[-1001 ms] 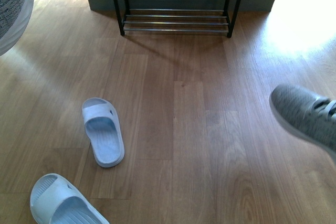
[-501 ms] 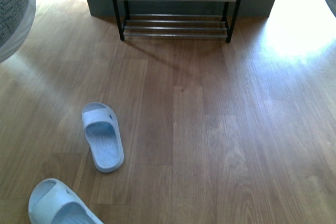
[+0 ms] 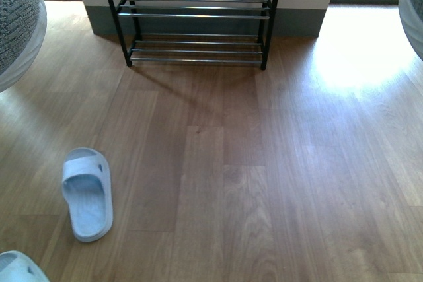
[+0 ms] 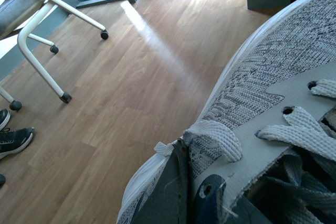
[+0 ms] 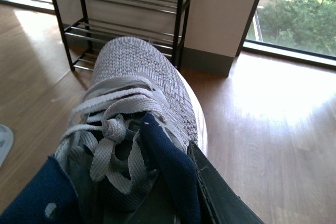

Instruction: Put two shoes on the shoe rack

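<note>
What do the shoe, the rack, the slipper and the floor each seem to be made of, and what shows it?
The shoe: grey knitted fabric, matte; the stitch texture shows.
The rack: likely metal; thin shiny silver bars in a black frame.
The slipper: probably moulded foam or rubber; smooth, pale, one piece.
The floor: wood or wood-look laminate; grain, plank joints, a slight sheen.

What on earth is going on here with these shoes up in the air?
A two-armed robot is putting away a pair of grey sneakers. Its left claw grips the left sneaker at the collar, and its right claw grips the right sneaker. Both are held off the floor. The shoe rack stands ahead by the wall, with neither sneaker on it yet. A pale slipper lies untouched on the floor.
</note>
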{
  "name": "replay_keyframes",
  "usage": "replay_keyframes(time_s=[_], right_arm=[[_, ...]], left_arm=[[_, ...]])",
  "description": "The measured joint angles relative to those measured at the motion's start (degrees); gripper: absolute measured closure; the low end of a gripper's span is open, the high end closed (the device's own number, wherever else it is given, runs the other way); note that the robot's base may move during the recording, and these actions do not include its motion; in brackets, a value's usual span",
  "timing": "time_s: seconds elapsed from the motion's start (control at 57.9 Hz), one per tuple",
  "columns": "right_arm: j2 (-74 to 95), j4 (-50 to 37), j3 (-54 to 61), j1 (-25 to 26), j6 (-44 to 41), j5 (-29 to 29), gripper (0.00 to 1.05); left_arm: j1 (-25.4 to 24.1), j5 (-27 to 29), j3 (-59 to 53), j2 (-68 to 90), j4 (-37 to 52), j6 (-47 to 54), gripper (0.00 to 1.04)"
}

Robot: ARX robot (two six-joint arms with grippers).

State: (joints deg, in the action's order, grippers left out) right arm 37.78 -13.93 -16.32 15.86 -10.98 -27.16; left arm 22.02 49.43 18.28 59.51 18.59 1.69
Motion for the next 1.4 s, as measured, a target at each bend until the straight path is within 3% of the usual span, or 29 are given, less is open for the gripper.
replay_keyframes(time_s=[1.398], right_arm=[[0.0,0.0,0.0,0.2,-0.2,0.4,1.03]], left_arm=[[0.2,-0.1,0.0,0.1,0.0,0.0,1.03]])
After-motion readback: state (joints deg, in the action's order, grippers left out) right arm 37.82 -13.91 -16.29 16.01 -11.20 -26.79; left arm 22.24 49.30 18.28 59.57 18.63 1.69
